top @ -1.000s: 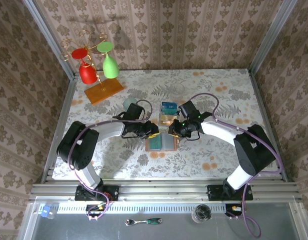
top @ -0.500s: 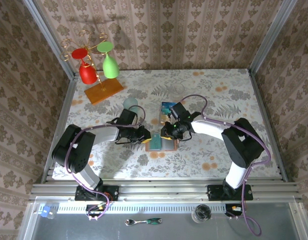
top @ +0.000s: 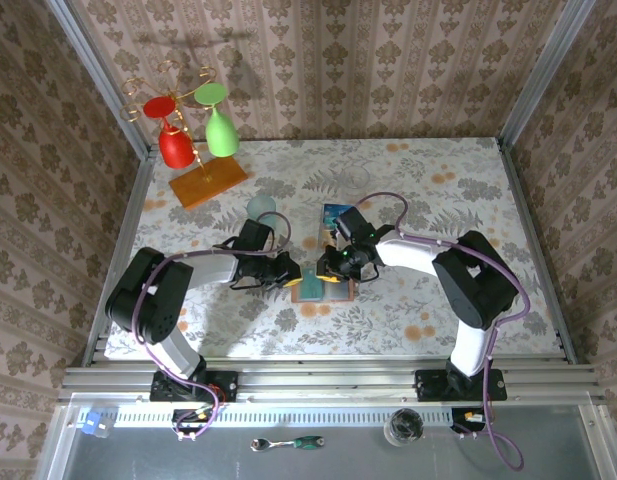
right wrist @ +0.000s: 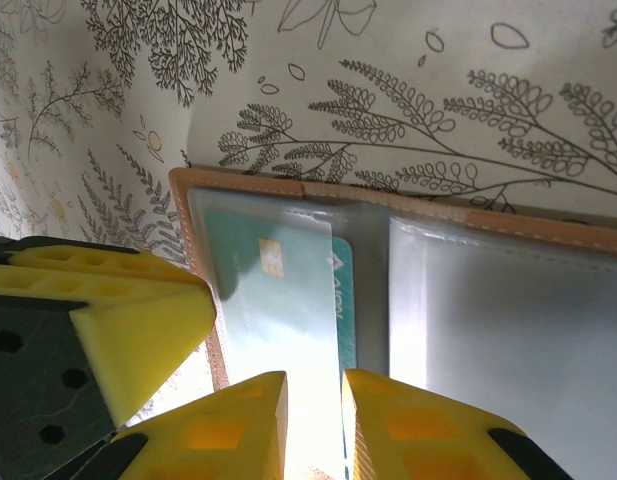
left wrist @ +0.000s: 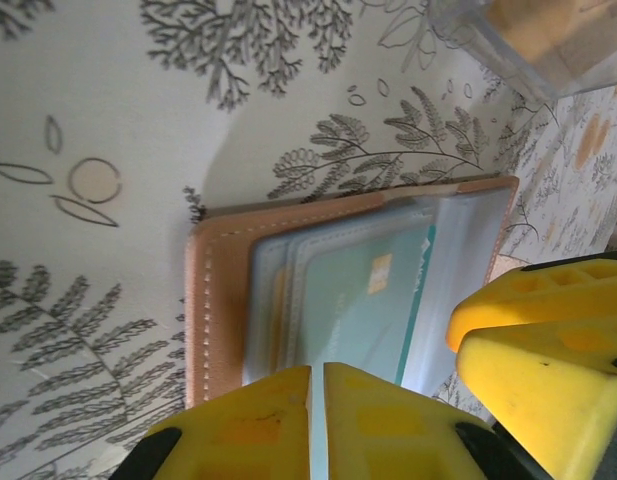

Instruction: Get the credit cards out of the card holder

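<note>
So, reading across: way off to the left of both claws, at the back corner, sits a wooden rack base [top: 208, 184]. A red wine glass [top: 174, 143] and a green wine glass [top: 221, 130] hang upside down from its wire arms, well clear of the work.

The left gripper [left wrist: 318, 372] has its yellow fingers squeezed nearly together, just a hairline slit. The teal credit card [left wrist: 353, 300] runs right up into that slit, but I can't tell if it's actually nipping the card or just pressing on it. Straight ahead of its tips the brown card holder [left wrist: 210, 300] lies open and flat. The card is tucked in the left-hand pocket, with a second card [right wrist: 344, 320] peeking out behind.

The right gripper [right wrist: 314, 378] sits just to the right of the left one, jaws a little apart and straddling that same card's edge. Clamped or not, can't tell. My guess is one claw pins the holder so it doesn't slide while the other drags the card out.

Beyond the right claw there's a clear plastic box [left wrist: 498, 60] with something orange-tan inside. The surface is a floral tablecloth [top: 438, 190], walled in by patterned wallpaper [top: 388, 70] on an aluminium frame [top: 328, 380].
</note>
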Robot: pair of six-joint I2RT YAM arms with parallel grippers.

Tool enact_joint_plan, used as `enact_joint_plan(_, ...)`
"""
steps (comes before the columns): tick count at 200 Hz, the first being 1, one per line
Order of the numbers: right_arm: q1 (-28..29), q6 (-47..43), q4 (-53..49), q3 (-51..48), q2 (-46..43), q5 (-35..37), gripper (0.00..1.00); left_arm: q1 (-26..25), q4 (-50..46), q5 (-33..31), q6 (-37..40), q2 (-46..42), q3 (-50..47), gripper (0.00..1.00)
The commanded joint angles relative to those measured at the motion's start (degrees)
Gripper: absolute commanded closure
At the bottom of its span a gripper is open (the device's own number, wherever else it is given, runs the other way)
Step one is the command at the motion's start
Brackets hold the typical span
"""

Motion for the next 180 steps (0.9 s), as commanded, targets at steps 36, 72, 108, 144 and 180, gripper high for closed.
enact_joint_plan(36,0.6,0.6,1.0,1.4,2.3,-2.6,0.8,0.5,-0.5,0.2,1.7,1.6,-1.1,0.89)
enact_joint_plan(72,0.6,0.4,1.1,1.4,2.9,-2.7,0.8,0.5,-0.6,0.2,1.7,1.9,-1.0,0.89)
enact_joint_plan(108,0.7,0.4,1.9,1.2,3.6,-3.6,0.8,0.5,-0.8,0.2,1.8,1.9,-0.8,0.9)
enact_joint_plan(144,1.1,-0.2,3.2,1.6,3.8,-5.3,0.81,0.5,-0.8,0.3,1.8,1.9,-0.8,0.9)
enact_joint_plan(180,1.2,-0.4,2.3,2.2,4.6,-5.4,0.82,0.5,-0.9,0.2,1.8,1.8,-0.5,0.9)
